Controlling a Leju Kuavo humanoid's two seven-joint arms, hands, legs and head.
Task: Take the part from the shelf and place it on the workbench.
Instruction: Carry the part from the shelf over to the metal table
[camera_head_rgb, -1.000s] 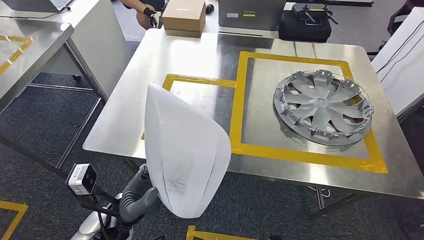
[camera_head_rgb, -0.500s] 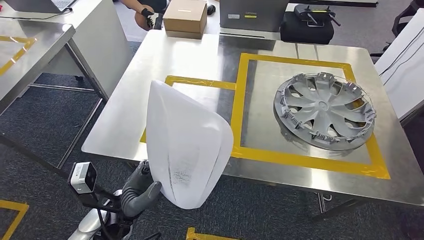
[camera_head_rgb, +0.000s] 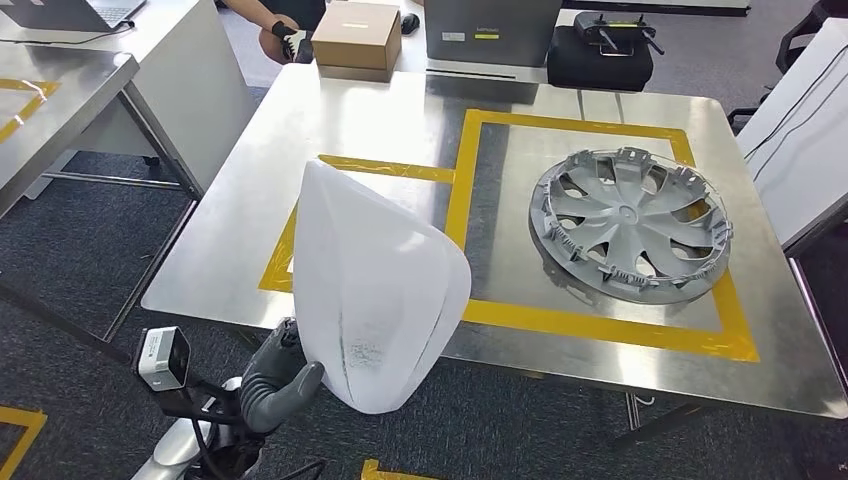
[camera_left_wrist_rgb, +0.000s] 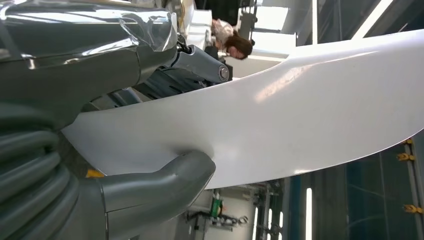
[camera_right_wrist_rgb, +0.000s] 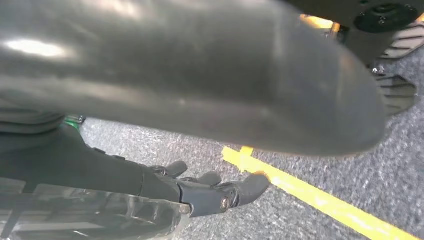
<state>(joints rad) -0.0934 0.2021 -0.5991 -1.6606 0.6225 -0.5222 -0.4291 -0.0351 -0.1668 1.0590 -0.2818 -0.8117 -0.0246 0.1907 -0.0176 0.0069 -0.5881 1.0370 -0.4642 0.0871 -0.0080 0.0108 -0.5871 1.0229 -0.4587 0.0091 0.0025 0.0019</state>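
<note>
Since the earlier frames the whole head view has shifted: the surface (camera_head_rgb: 300, 130) and what lies on it sit a little more to the left and lower, which is the camera moving, while the white part (camera_head_rgb: 375, 285) stays at the same spot in the picture. The left hand (camera_head_rgb: 280, 385) holds that part from below, thumb (camera_left_wrist_rgb: 165, 182) pressed against its smooth white underside and darker fingers (camera_left_wrist_rgb: 200, 62) behind it. The part is carried upright in the air, in front of the near edge of the surface, not resting on it. The right hand (camera_right_wrist_rgb: 210, 190) hangs over grey carpet and a yellow floor line, fingers loosely apart, holding nothing. On the surface, inside a yellow tape rectangle, lies a grey wheel cover (camera_head_rgb: 630, 225). At the far edge stand a cardboard box (camera_head_rgb: 357, 38) and a black case (camera_head_rgb: 600, 55).
</note>
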